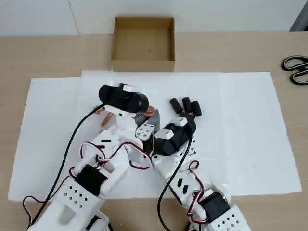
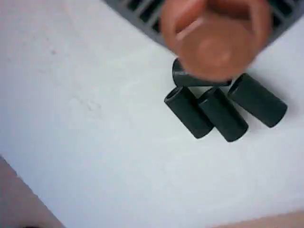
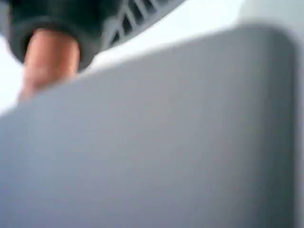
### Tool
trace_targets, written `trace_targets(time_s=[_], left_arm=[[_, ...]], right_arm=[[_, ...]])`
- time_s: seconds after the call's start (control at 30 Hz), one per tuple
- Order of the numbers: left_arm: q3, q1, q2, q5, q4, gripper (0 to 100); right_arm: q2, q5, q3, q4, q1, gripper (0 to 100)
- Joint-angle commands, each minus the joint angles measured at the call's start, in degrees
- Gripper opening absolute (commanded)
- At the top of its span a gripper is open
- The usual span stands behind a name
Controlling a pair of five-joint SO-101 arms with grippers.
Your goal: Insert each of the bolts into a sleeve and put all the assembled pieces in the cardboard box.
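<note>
**Bolt in left gripper, sleeves loose just beyond**

Copper bolt [image 2: 216, 38] clamped in the left gripper [image 1: 147, 114], seen close and blurred. Just past it, four black sleeves [image 2: 213, 111] lie on the white paper [image 1: 250, 125]: three side by side and touching, one crosswise behind them. Right gripper [image 1: 150, 125] sits just beside the left one, tips near each other. Whether it is wide or closed, cannot tell. Spare bolts [image 1: 100, 111] lie partly hidden beside the left arm. Cardboard box [image 1: 143, 60] stands well beyond both grippers. Scissors [image 1: 296, 67] lie far off on the right gripper's side.
</note>
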Motion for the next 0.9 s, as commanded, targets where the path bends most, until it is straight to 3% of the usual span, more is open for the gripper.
trace_targets(time_s=[0.0, 0.57, 0.77, 0.87], left_arm=[[-0.31, 0.26, -0.18, -0.7, 2.73, 1], [-0.13, 4.75, -0.09, -0.62, 10.73, 2], [-0.57, 3.43, -0.44, -0.26, 12.66, 29], [-0.66, 3.43, -0.53, -0.35, 13.54, 35]], right_arm=[[-1.27, -0.09, -0.44, -1.01, -0.22, 0.3], [-1.27, 0.0, -0.44, -1.01, -0.13, 0.3], [-1.27, 0.0, -0.44, -0.92, -0.04, 0.3], [-1.27, 0.0, -0.44, -0.92, -0.04, 0.3]])
